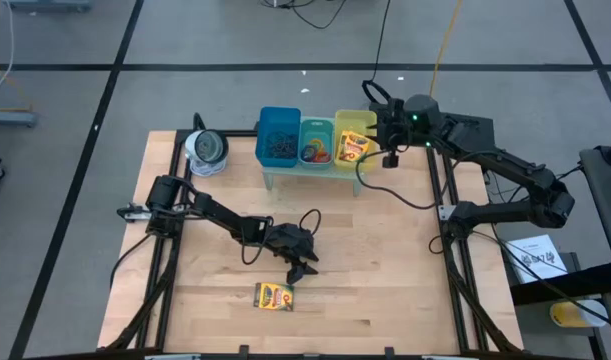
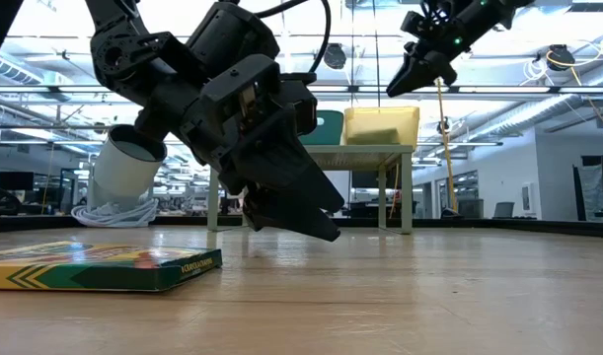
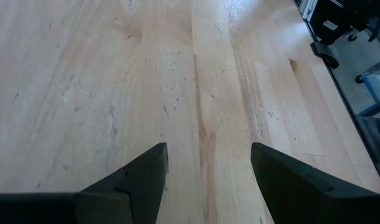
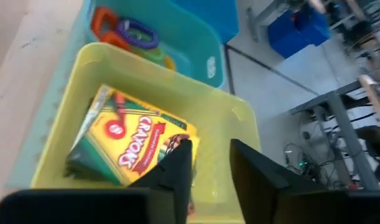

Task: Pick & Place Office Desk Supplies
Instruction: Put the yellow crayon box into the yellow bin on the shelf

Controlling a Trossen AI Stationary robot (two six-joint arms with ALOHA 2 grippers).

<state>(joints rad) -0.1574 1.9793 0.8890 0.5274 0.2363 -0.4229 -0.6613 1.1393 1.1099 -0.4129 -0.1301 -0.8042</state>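
Observation:
One yellow-and-green crayon box (image 1: 274,296) (image 2: 104,266) lies flat on the wooden table near its front edge. My left gripper (image 1: 303,265) (image 3: 208,162) hovers open just above the wood, right of and behind that box, with bare table between its fingers. Another crayon box (image 4: 134,140) (image 1: 353,148) lies tilted inside the yellow bin (image 4: 239,118). My right gripper (image 4: 211,168) (image 2: 400,84) hangs open above that bin, with nothing between its fingers. Coloured ring bands (image 4: 130,34) lie in the teal bin (image 4: 202,43), and dark wiry loops (image 1: 279,145) lie in the blue bin (image 1: 280,115).
The three bins stand in a row on a small raised shelf (image 2: 380,153) at the table's far edge. A silvery-white roll (image 1: 206,150) (image 2: 123,168) sits at the far left corner. Bare wood spreads across the table's middle and right.

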